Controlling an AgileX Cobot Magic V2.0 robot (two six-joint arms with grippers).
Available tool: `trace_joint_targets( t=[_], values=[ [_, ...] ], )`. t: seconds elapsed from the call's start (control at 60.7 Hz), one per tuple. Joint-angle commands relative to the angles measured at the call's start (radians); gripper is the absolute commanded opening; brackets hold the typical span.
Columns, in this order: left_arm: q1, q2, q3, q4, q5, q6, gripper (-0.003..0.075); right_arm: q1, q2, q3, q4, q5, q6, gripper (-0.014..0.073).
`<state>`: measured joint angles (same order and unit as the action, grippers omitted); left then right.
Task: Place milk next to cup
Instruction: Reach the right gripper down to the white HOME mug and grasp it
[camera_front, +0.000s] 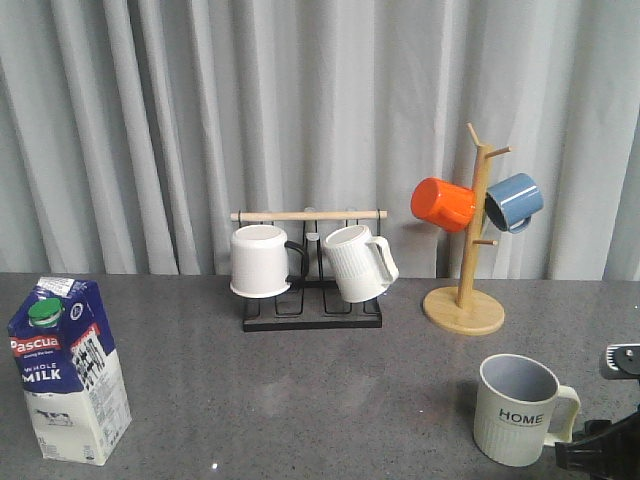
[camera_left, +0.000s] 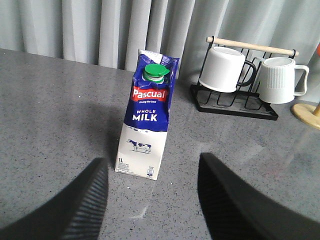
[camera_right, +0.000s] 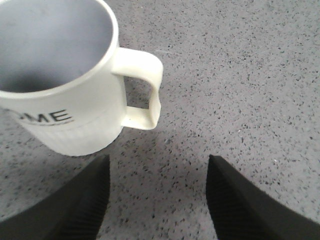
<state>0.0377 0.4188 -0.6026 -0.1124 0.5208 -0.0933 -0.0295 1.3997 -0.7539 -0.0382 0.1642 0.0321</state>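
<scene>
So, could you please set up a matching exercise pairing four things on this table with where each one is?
Things:
1. milk
2. HOME cup
3. orange mug
4. plain white mug

Places:
A. hanging on the wooden mug tree
B. standing at the table's front left
C. hanging on the black rack
D. standing at the table's front right

Pairs: 1-B, 2-D, 3-A, 4-C

left fingers (camera_left: 65, 200) spread, right fingers (camera_right: 70, 205) (likewise) empty
</scene>
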Motion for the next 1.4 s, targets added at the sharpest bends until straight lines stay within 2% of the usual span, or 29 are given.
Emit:
trace_joint_targets(
  t=[0.0, 0.527, 0.676, 0.956, 1.054, 1.153, 1.269, 1.384],
  values=[
    [0.001, 0.015, -0.032, -0.009, -0.062, -0.001, 0.0398, -0.008, -0.001, -0.027, -0.020, -0.111, -0.007, 0.0412],
    [0.001, 0.026, -0.032, -0.008, -0.062, -0.001, 0.0398, -0.019, 0.064, -0.027, -0.015, -0.205, -0.026, 0.0409],
    [0.001, 0.026, -0.032, -0.008, -0.062, -0.001, 0.0398, -0.019, 0.108, -0.031, -0.015, -0.273, -0.032, 0.0409],
    [0.001, 0.026, -0.032, -0.008, -0.062, -0.001, 0.0398, -0.019, 0.248, -0.179, -0.016, -0.272, -0.081, 0.0398],
    [0.001, 0.026, -0.032, -0.008, -0.062, -0.001, 0.0398, -0.019, 0.292, -0.211, -0.016, -0.276, -0.119, 0.0323],
    [0.001, 0.026, -0.032, -0.008, -0.062, -0.001, 0.0398, -0.019, 0.317, -0.216, -0.020, -0.317, -0.175, 0.0173],
    [0.001, 0.026, -0.032, -0.008, -0.061, -0.001, 0.0398, -0.019, 0.335, -0.215, -0.019, -0.324, -0.182, -0.0016],
    [0.001, 0.026, -0.032, -0.010, -0.059, -0.001, 0.0398, -0.019, 0.337, -0.215, -0.019, -0.332, -0.189, -0.0010]
  ],
)
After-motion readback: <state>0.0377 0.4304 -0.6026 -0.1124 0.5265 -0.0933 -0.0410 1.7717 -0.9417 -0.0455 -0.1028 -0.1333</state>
